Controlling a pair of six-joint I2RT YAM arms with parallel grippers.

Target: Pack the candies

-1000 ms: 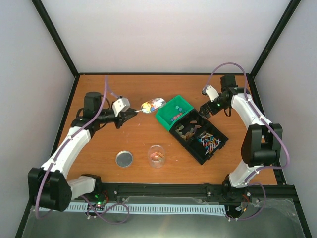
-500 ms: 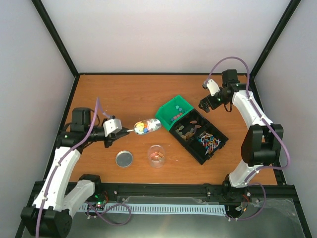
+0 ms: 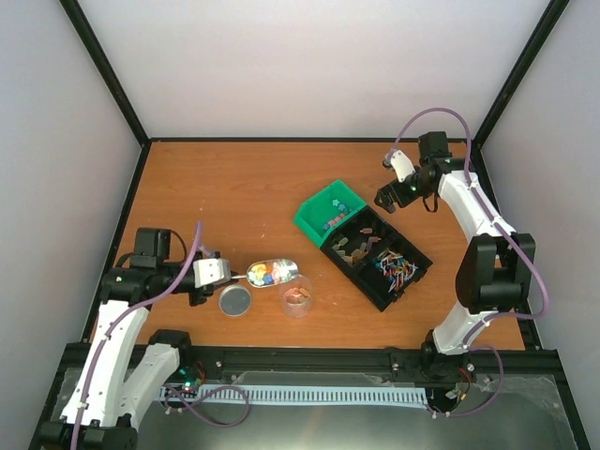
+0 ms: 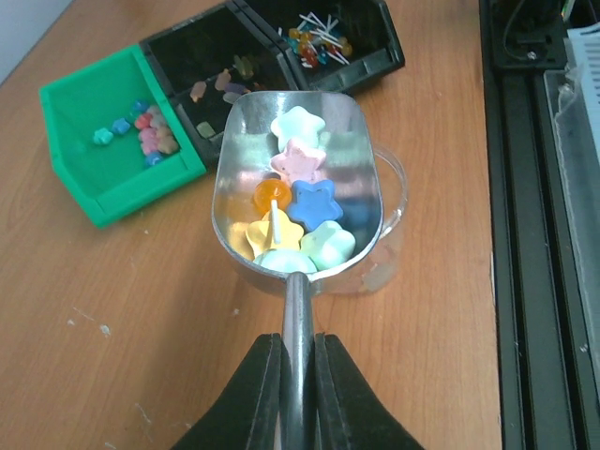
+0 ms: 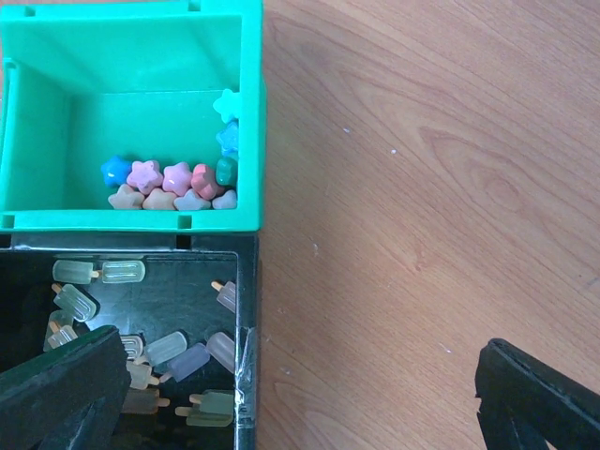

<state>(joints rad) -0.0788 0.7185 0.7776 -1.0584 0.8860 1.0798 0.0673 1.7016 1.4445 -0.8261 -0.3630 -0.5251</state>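
"Starting on the left, what has the left gripper [image 4: 298,356] got?"

"Its black fingers are pinched tight on the thin handle of a shiny metal scoop [image 4: 244,159], held about level. The candies [image 4: 312,202] lie heaped in its bowl: chunky little stars in blue, pink, yellow, mint and white, with one round orange piece on a pale stick among them."

"And below it?"

"A clear plastic cup [image 3: 298,300], just under the scoop's mouth. I cannot tell if they touch. A round metal lid [image 3: 235,300] lies flat on the wooden table [image 3: 234,187], just left of the cup."

"What is in the cup?"

"Something brownish, too small to make out from above; the wrist view hides it behind the scoop."

"Further right?"

"A green plastic bin [image 5: 141,56] holds more candies in a row along one wall. It touches a black two-compartment bin [image 5: 112,244] with pale ice-lolly shaped pieces [image 5: 169,347] and thin multicoloured sticks [image 3: 394,267]."

"The right gripper [image 5: 298,375]?"

"Spread wide and holding nothing, it hangs above the bins' edge and bare wood. Both fingers are cut off by the frame's lower edge."
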